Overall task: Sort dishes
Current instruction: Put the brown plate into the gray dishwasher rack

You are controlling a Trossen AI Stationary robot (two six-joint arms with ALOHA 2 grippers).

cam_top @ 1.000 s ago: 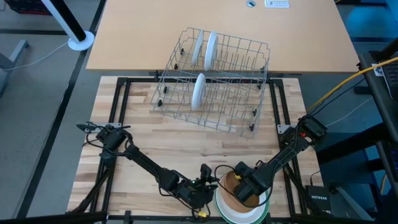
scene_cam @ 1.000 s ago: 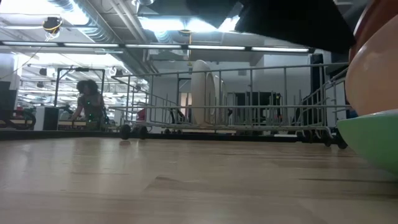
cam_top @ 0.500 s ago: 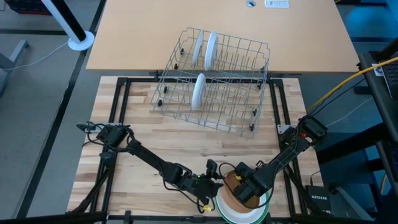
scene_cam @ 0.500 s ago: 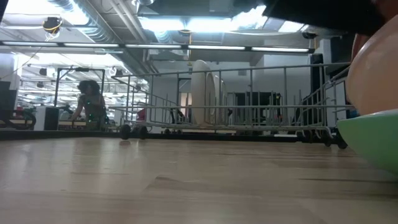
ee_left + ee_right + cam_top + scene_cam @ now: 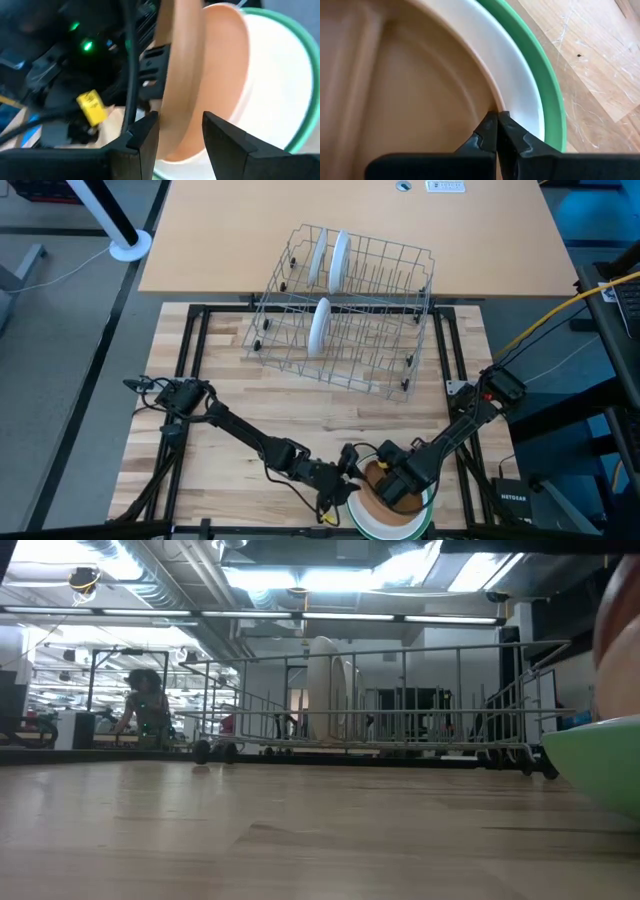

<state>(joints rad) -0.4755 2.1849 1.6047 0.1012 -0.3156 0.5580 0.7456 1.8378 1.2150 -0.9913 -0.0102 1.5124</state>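
Wooden table (image 5: 300, 420) under me. My left end effector (image 5: 180, 131) straddles the tan plate (image 5: 182, 75), jaws apart; my right end effector (image 5: 498, 131) is shut on that plate's rim. An off-centre squeeze could tip it onto the stack (image 5: 385, 525).

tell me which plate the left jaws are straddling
The brown plate, tilted up on edge above the stack; the left gripper has its rim between open jaws. The white plate and green plate lie flat beneath.

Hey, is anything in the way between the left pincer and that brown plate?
Nothing visible. The left pincer already straddles the raised edge of the brown plate, one open finger on each side. The right pincer is shut at that plate's rim, clear of the left's approach.
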